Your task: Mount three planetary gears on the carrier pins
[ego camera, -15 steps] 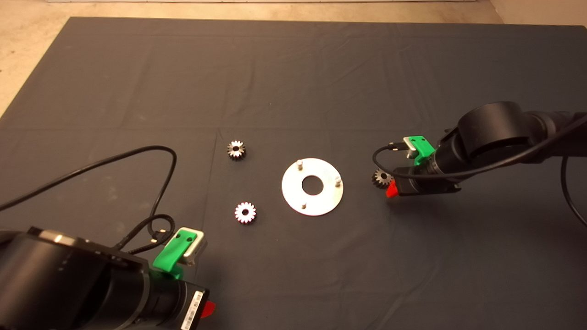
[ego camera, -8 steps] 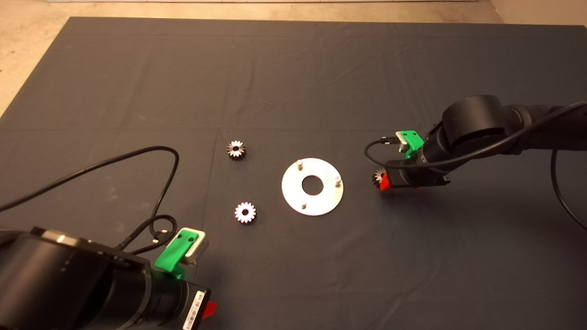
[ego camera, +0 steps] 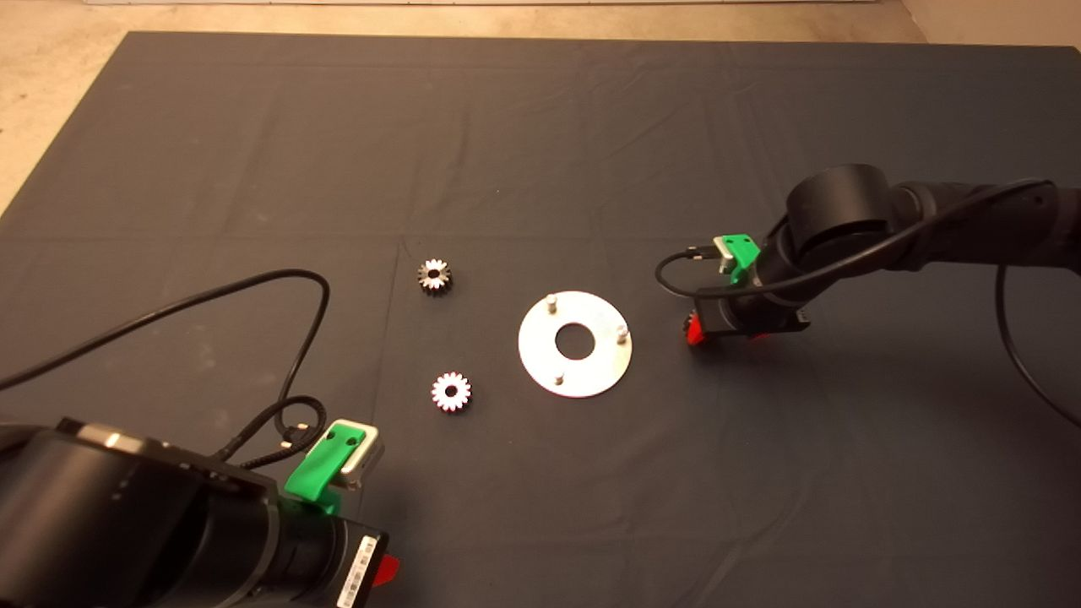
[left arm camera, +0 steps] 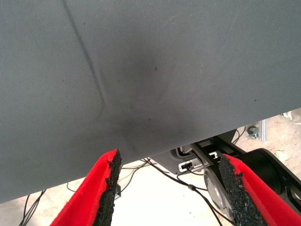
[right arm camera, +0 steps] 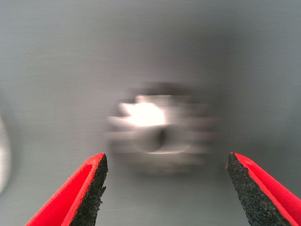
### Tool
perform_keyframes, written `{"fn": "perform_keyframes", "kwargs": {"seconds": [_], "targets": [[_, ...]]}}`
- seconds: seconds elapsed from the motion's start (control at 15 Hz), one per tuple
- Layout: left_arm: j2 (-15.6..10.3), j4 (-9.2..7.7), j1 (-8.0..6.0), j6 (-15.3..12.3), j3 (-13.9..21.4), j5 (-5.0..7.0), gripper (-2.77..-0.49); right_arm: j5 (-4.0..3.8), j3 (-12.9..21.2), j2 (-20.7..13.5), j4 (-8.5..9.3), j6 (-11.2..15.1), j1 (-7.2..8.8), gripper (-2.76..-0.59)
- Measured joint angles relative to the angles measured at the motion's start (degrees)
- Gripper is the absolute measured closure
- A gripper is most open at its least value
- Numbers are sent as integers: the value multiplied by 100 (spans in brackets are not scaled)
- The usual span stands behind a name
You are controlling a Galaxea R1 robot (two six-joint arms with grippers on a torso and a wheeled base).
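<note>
I see the worktop (ego camera: 540,127) under its dark mat, with the left claw (left arm camera: 167,188) parked at the near left edge, fingers wide and empty. The right claw (right arm camera: 167,188) sits just right of the disc (ego camera: 591,371), fingers spread wide over a blurred third gear (right arm camera: 157,132) between them, not gripped. The three carrier pins (ego camera: 551,301) stand bare. Two planetary gears (ego camera: 451,392) lie left of the disc, well apart from it.

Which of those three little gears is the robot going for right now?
The one right of the disc, seen between the open fingers of the right gripper: that gear lies under it. The other two gears lie untouched left of the disc.
</note>
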Motion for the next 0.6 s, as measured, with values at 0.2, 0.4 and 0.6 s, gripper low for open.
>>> {"fn": "perform_keyframes", "kwargs": {"seconds": [0.2, 0.4, 0.6], "targets": [[1, 0, 0, 0, 0, 18, -146, 223, -5, 96, 0, 1, 0, -189], [0, -2, 0, 0, 0, 19, -146, 226, -11, 96, 2, 4, 11, -189], [0, 0, 0, 0, 0, 18, -146, 232, -11, 90, 0, 1, 87, -189]]}}
